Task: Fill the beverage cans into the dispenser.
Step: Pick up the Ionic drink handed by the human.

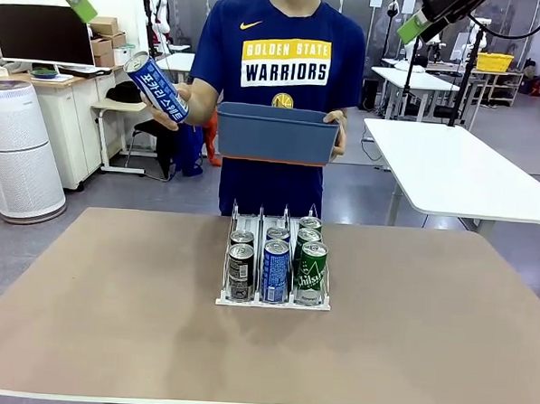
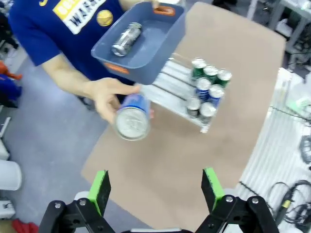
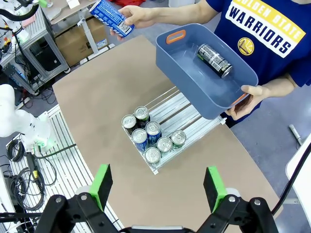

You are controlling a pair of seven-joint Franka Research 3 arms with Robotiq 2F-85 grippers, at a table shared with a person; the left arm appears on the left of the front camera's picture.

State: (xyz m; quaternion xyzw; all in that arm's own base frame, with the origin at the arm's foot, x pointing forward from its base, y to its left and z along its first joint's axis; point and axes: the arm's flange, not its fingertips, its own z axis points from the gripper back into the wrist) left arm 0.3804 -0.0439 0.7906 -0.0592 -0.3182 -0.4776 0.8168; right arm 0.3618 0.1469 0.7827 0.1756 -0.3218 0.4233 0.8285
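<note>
The white dispenser (image 1: 272, 303) stands mid-table with several beverage cans in its three lanes: black (image 1: 240, 271), blue-and-white (image 1: 275, 270) and green (image 1: 311, 272). Across the table a person holds up a blue-and-white can (image 1: 156, 88) in one hand and a blue-grey bin (image 1: 275, 133) in the other. A black can (image 3: 214, 59) lies inside the bin (image 3: 189, 77). My left gripper (image 2: 155, 187) is open, high above the table's left edge, with the raised can (image 2: 132, 119) below it. High to the right of the dispenser (image 3: 187, 114), my right gripper (image 3: 158, 184) is open. Both grippers (image 1: 79, 5) (image 1: 413, 28) sit at the picture's top corners.
The brown table (image 1: 110, 320) has free room on both sides and in front of the dispenser. A white air purifier (image 1: 19, 153) stands at the far left on the floor, and a white table (image 1: 462, 167) at the far right.
</note>
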